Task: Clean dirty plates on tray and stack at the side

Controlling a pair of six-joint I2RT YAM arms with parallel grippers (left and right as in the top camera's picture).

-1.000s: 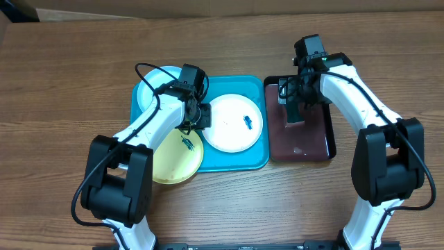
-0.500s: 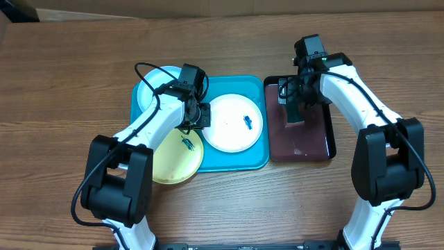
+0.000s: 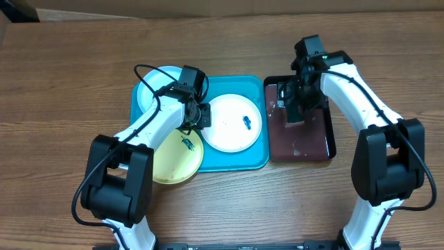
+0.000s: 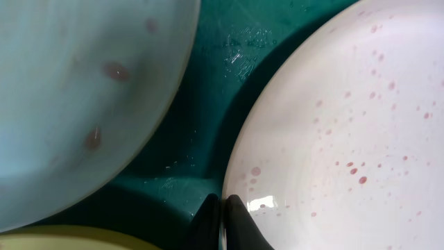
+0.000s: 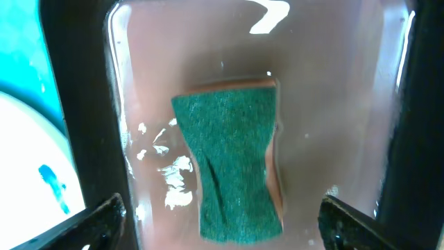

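Rim of round white plastic plate [image 4: 347, 125] pinched in left gripper [image 4: 220, 212]; right gripper [image 5: 223, 221] spread wide above green rectangular sponge [image 5: 232, 153]. Risk: shallow pinch slips on lifting.

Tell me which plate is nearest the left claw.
The white plate: the left claw is closed on its rim. The pale blue plate and the yellow-green plate lie clear of it.

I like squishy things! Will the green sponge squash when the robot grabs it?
Probably squishy: the sponge looks bent and pinched in the middle. It likely feels light but soggy, since the dark red tray under it shines with wet patches. It might slip, so the open fingers should squeeze firmly.
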